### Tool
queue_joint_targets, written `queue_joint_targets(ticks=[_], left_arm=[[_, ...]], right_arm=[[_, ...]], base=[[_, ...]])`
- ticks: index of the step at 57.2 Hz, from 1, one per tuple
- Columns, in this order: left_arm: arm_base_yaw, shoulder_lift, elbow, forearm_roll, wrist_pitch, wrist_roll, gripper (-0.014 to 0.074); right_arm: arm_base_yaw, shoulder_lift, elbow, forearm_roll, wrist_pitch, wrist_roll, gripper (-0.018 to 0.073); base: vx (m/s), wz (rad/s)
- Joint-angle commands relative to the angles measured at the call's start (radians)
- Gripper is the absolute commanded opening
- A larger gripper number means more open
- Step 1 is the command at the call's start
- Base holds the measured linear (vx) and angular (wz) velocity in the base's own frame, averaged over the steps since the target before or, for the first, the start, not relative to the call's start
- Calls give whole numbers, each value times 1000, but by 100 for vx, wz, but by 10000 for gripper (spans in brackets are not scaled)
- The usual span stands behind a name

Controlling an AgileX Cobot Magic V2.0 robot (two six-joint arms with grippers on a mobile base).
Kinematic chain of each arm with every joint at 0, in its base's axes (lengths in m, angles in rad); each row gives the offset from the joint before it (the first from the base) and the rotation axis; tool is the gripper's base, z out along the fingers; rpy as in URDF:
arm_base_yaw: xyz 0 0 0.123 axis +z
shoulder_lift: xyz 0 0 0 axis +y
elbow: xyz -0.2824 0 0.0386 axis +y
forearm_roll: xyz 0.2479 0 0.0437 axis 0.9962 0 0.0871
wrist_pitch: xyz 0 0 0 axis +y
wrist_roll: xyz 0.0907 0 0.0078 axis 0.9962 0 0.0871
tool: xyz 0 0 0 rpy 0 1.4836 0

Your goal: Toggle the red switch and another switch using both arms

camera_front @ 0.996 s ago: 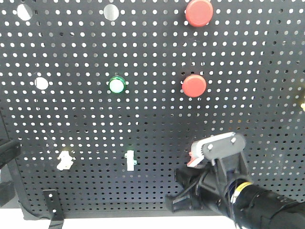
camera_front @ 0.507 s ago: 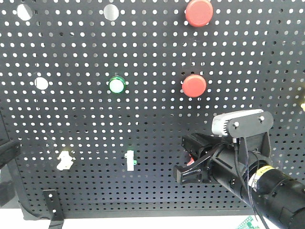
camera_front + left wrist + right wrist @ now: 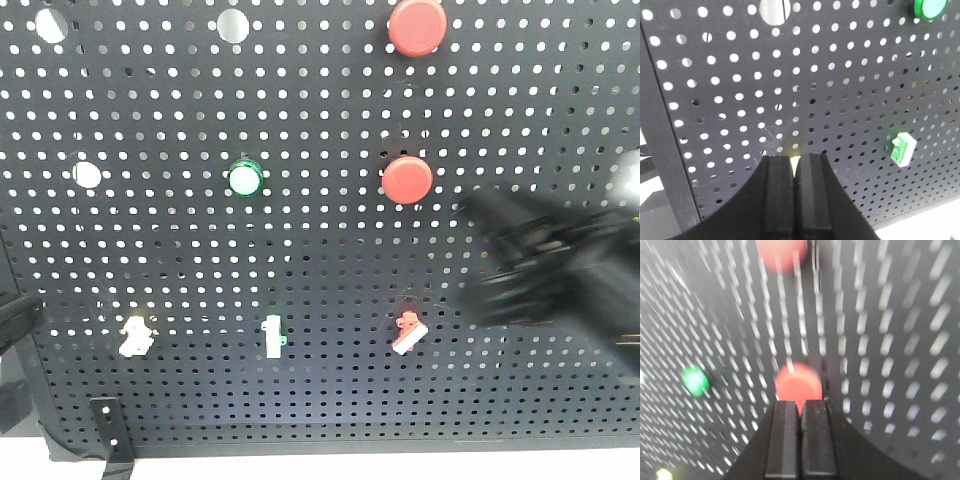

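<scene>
Everything hangs on one upright black pegboard (image 3: 200, 260), holes all over, and the bottom row runs left to right — the pale yellow toggle (image 3: 133, 337), the white toggle on a green base (image 3: 273, 335), then the red switch (image 3: 407, 333), its white lever angled down to the left. Higher up sit a green round button (image 3: 244, 179) and two big red push buttons (image 3: 407, 180), one above the other — plus three open round cut-outs (image 3: 87, 175) at the upper left. A small black bracket (image 3: 108, 422) is fixed at the lower-left corner.
</scene>
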Motion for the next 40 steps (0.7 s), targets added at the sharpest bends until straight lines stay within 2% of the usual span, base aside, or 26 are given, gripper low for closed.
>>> queue_joint_targets(ticks=[1,27,33,40], left_arm=[[-8,-8,-26,-6,-78,-6,3],[-6,-14,-22,-6,-52,-2,3],[25,-90,28,-5,-60,48,3],[98,-254,182,-5,-63,127,3]], right_arm=[[-3,-35,-34,-5,-64,-9,-6],[-3,-38,-34,-5,-63,-9,-6],[-3,-38,-34,-5,-63,-9,-6],[-3,-38,-34,-5,-63,-9,-6]], base=[[0,0],[0,0],[0,0],[0,0]])
